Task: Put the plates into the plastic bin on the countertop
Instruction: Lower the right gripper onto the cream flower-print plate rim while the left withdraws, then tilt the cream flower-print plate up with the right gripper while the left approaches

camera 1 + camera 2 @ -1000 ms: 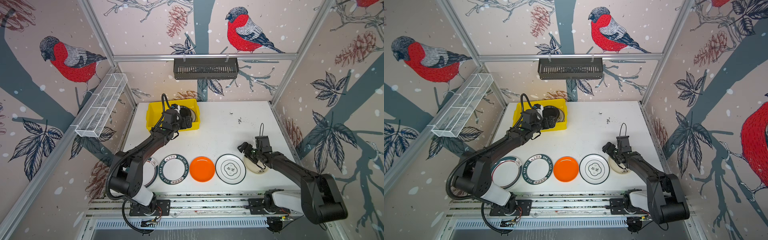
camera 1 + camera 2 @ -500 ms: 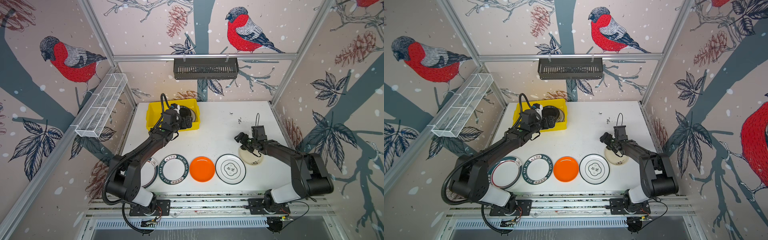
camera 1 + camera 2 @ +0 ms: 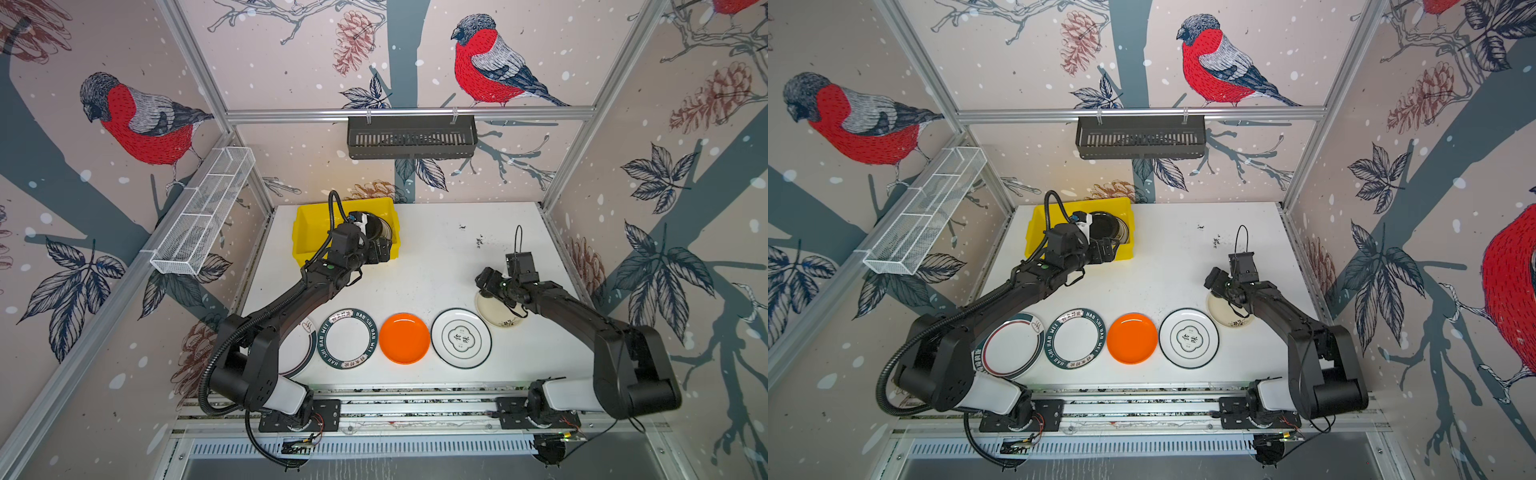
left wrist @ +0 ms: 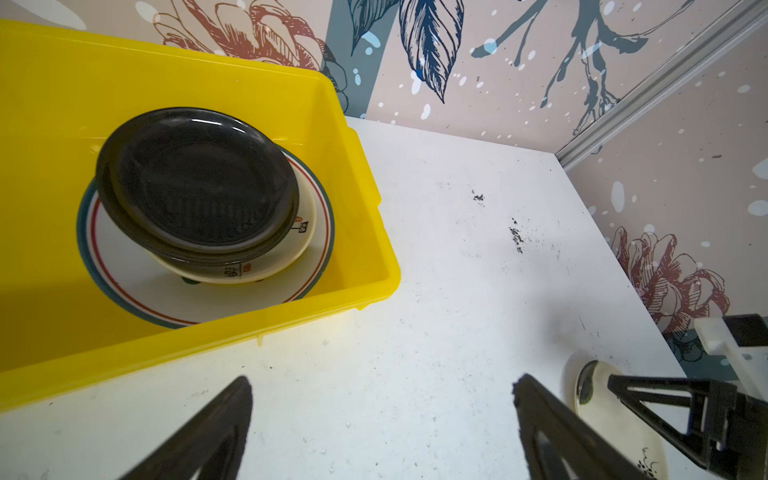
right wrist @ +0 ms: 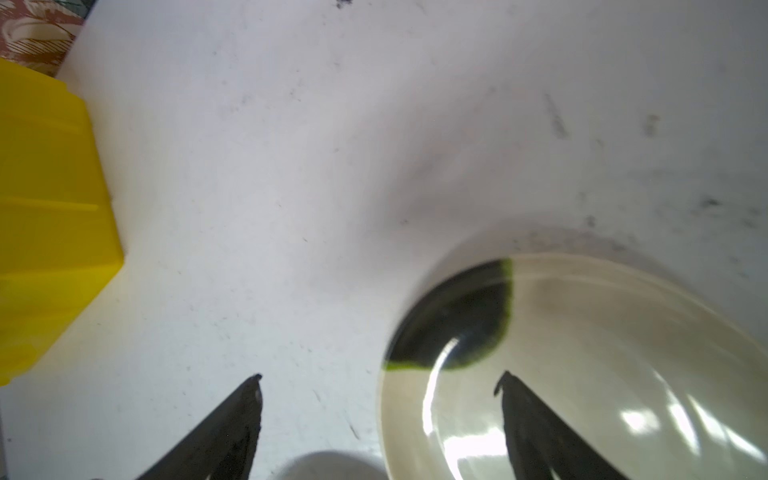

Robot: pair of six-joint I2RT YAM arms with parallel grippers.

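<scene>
Left arm (image 3: 291,303): base at near-left rail, stretched long diag. toward far-left, elbow low, wrist approx level. Left end effector (image 3: 380,251) points fwd/right, jaws spread wide, nothing between; both top views agree (image 3: 1106,251). Left wrist view: both dark fingers (image 4: 216,428) far apart, gap clear (image 4: 382,380).

Right arm (image 3: 573,311): base at near-right rail, shoulder link up, forearm angled in toward center, wrist pitched down. Right end effector (image 3: 484,279) low over the surface, tips aimed left, jaws wide, no grip. Right wrist view: fingers (image 5: 224,424) well apart, a bit blurred.
</scene>
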